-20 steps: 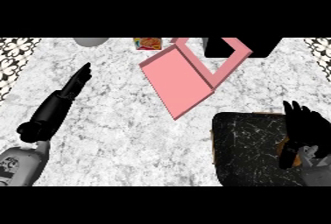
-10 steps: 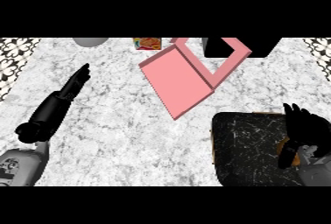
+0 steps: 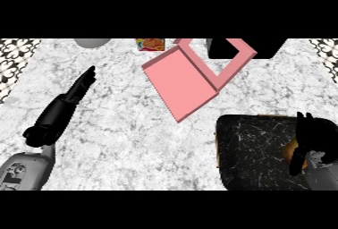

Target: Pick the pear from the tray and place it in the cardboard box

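Marble worktop [image 3: 132,134] carries a pink cardboard box [image 3: 188,80] far centre and a black tray [image 3: 254,152] near right. The pear [image 3: 291,150] shows at the tray's right side, mostly hidden under the right robot hand [image 3: 317,136], whose grasp cannot be told. The left robot hand [image 3: 80,85] lies straight and released at the left.

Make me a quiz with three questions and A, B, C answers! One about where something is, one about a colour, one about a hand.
1. Where is the black tray? A) upper left B) lower right C) top middle
2. What colour is the box? A) green B) blue C) pink
3. The left hand is: A) open, fingers straight B) holding a cup C) gripping the box
Answers: 1 B, it lies lower right. 2 C, its flap is pink. 3 A, straight fingers hold nothing.
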